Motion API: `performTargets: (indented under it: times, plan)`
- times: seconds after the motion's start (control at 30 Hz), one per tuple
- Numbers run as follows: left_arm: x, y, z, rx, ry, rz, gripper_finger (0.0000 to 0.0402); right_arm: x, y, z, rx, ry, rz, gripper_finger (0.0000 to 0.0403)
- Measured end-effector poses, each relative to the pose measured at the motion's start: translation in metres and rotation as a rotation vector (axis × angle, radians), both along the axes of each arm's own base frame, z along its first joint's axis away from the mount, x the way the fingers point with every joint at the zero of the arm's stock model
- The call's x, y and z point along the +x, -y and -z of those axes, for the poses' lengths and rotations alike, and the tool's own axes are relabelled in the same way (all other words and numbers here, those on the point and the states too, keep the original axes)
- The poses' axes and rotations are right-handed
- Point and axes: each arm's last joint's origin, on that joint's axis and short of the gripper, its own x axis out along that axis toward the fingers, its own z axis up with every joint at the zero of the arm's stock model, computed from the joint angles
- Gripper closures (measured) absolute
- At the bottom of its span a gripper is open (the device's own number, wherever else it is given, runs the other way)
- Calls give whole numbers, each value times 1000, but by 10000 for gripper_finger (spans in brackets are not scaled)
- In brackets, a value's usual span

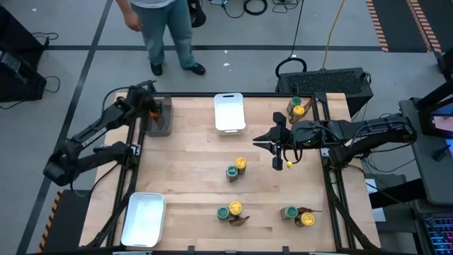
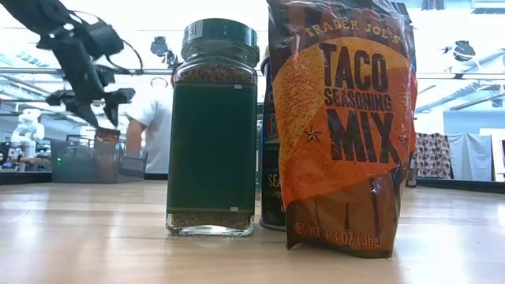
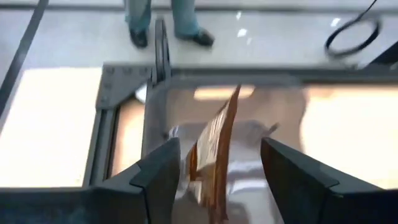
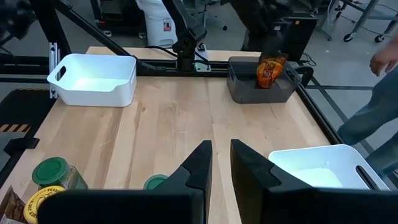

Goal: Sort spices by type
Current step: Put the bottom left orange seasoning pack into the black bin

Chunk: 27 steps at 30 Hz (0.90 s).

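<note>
Spices mostly await us: one orange packet [image 4: 268, 72] drops into the dark bin [image 1: 160, 122] at ten o'clock under our spread left tool [image 1: 151, 108], jars [image 1: 236, 168] scattered on the worktop [image 1: 191, 177], right tool [image 1: 279, 149] pressed together.

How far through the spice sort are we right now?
Early. The left gripper hangs over the dark bin with fingers apart and an orange packet dropping in. Both white trays look bare. Four clusters of jars and packets are left. The right gripper waits mid-table, fingers close together.
</note>
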Motion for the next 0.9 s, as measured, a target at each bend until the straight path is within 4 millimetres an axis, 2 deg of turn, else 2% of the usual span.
performTargets:
  times: [0.23,0.43,0.7,0.9]
  plan:
    - [-2,23,-44,152,150,168,175,0,0,0,0,0,0,362]
    - [9,45,-70,195,283,412,176,0,0,0,0,0,0,362]
    - [43,76,-99,242,396,746,178,0,0,0,0,1,0,362]
    - [82,100,-108,245,438,949,189,0,0,0,0,1,0,362]
